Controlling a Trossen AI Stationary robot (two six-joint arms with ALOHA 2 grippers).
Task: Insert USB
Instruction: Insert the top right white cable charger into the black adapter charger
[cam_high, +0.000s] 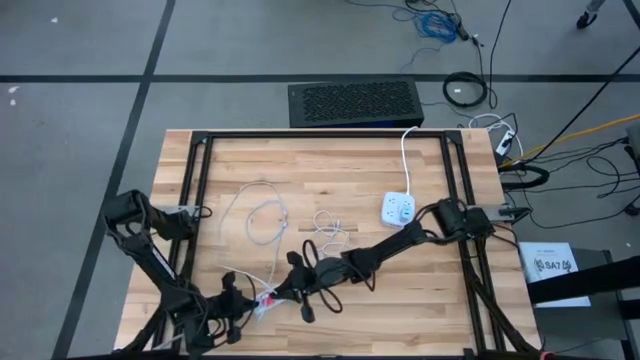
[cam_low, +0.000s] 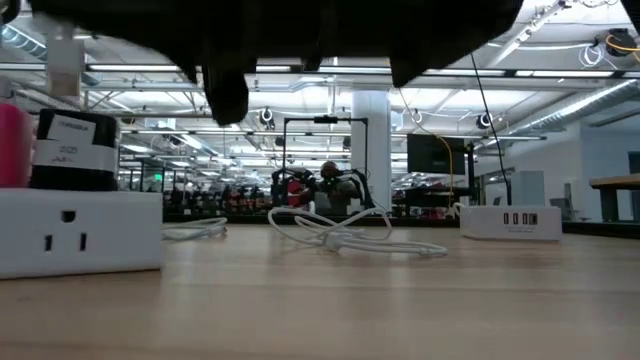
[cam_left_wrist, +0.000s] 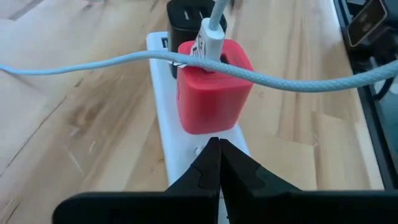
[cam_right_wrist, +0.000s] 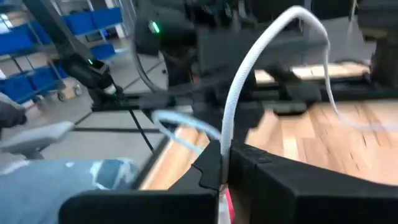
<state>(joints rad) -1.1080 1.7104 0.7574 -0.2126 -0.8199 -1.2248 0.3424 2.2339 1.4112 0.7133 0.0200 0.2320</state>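
Fingers of the left gripper (cam_left_wrist: 219, 149) are pressing together, empty, just short of the red charger (cam_left_wrist: 211, 87) sitting on the white power strip (cam_left_wrist: 168, 134). A white USB plug (cam_left_wrist: 210, 38) is standing in the charger's top, a pale blue cable (cam_left_wrist: 298, 81) draping across. Behind it a black adapter (cam_left_wrist: 181, 15) is running out of frame. The right gripper (cam_right_wrist: 222, 165) is clenching a white cable (cam_right_wrist: 249, 62). From above, both grippers are crowding together near the table's (cam_high: 420, 290) front edge, the charger showing between them; a second power strip (cam_high: 398, 208) is lying well apart.
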